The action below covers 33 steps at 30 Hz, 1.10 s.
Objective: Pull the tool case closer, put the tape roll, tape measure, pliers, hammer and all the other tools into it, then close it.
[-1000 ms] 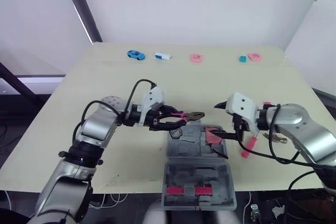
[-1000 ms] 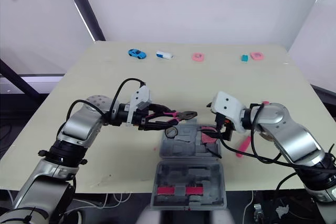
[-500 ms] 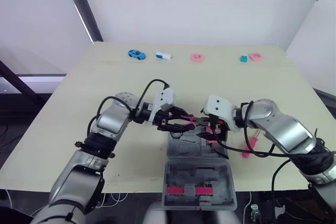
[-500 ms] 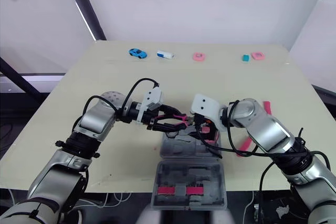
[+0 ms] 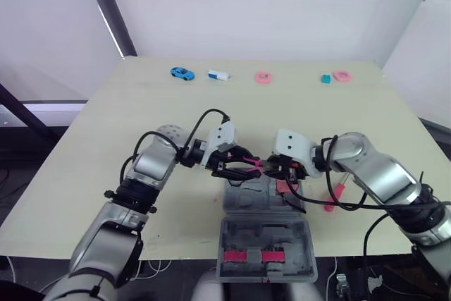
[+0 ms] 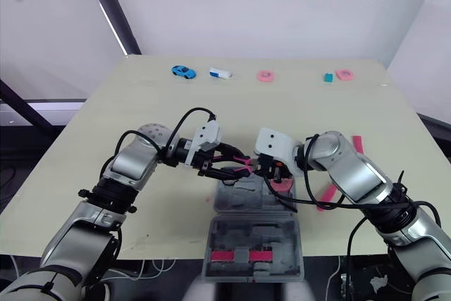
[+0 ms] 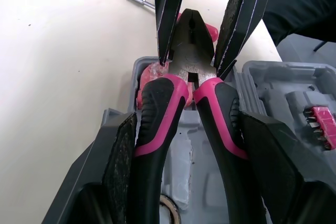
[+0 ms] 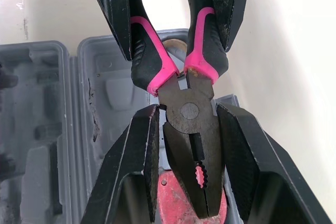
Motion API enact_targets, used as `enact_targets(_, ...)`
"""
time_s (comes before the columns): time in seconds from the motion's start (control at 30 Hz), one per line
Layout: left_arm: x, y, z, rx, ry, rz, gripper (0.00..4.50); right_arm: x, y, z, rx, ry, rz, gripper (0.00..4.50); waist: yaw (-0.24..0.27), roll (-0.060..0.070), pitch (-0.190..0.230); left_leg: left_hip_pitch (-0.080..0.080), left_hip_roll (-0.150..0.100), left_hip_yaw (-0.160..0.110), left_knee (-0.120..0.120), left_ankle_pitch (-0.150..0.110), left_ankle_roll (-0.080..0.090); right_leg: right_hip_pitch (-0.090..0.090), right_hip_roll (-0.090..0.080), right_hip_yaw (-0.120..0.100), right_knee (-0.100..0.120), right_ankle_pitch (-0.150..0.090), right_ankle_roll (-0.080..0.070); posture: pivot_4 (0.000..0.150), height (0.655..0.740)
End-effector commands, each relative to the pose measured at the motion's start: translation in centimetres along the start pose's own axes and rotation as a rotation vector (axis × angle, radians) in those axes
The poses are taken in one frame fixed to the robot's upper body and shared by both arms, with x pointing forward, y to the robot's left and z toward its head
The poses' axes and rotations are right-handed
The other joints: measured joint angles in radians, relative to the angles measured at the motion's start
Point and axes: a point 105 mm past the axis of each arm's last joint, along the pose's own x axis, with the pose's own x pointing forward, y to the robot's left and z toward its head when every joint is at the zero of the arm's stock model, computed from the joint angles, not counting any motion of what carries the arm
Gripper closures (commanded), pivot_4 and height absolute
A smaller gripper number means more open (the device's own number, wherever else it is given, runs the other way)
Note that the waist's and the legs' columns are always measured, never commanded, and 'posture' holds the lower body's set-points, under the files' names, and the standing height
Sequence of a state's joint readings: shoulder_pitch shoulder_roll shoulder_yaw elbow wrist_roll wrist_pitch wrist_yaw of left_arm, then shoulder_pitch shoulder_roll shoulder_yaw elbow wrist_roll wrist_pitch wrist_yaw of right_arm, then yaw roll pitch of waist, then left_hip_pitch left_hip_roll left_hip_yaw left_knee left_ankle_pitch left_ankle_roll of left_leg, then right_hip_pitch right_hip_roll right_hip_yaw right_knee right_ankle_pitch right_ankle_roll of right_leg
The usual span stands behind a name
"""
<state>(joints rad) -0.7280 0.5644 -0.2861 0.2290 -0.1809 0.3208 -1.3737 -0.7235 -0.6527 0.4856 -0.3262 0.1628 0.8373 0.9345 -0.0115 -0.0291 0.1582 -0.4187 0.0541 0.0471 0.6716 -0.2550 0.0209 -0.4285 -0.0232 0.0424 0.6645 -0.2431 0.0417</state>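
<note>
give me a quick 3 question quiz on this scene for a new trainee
1. True or false: the tool case lies shut.
2. The left gripper grips the pliers by: A) the metal head, B) the pink and black handles, C) the pivot.
3. Which part of the pliers sits between the right gripper's fingers?

Key: 1 false, it lies open on the table. 2 B. 3 the metal head, with a finger on either side of it.
</note>
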Motion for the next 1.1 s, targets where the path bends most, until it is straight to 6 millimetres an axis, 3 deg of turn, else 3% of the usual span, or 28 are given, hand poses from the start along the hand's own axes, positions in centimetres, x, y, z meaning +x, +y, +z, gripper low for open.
enact_targets(0.03, -0.1, 0.1, 1.5, 0.020, -0.071, 0.014, 1.88, 0.0, -0.5, 0.8, -0.055, -0.025, -0.037, 3.31, 0.000, 0.000, 0.000, 0.000, 0.000, 0.000, 0.000, 0.000, 0.000, 0.000, 0.000, 0.000, 0.000, 0.000, 0.000, 0.150, 0.7400)
enact_targets(0.53, 0.0, -0.3, 1.4, 0.022, -0.070, -0.008, 1.88, 0.7, -0.1, 0.5, -0.173, -0.020, -0.014, 3.32, 0.000, 0.000, 0.000, 0.000, 0.000, 0.000, 0.001, 0.000, 0.000, 0.000, 0.000, 0.000, 0.001, 0.000, 0.000, 0.150, 0.7400)
enact_targets(1.1, 0.2, -0.4, 1.5, 0.029, -0.073, -0.019, 1.88, 1.0, -0.3, 0.2, -0.184, -0.005, -0.024, 3.32, 0.000, 0.000, 0.000, 0.000, 0.000, 0.000, 0.001, 0.000, 0.000, 0.000, 0.000, 0.000, 0.001, 0.000, 0.000, 0.150, 0.7400)
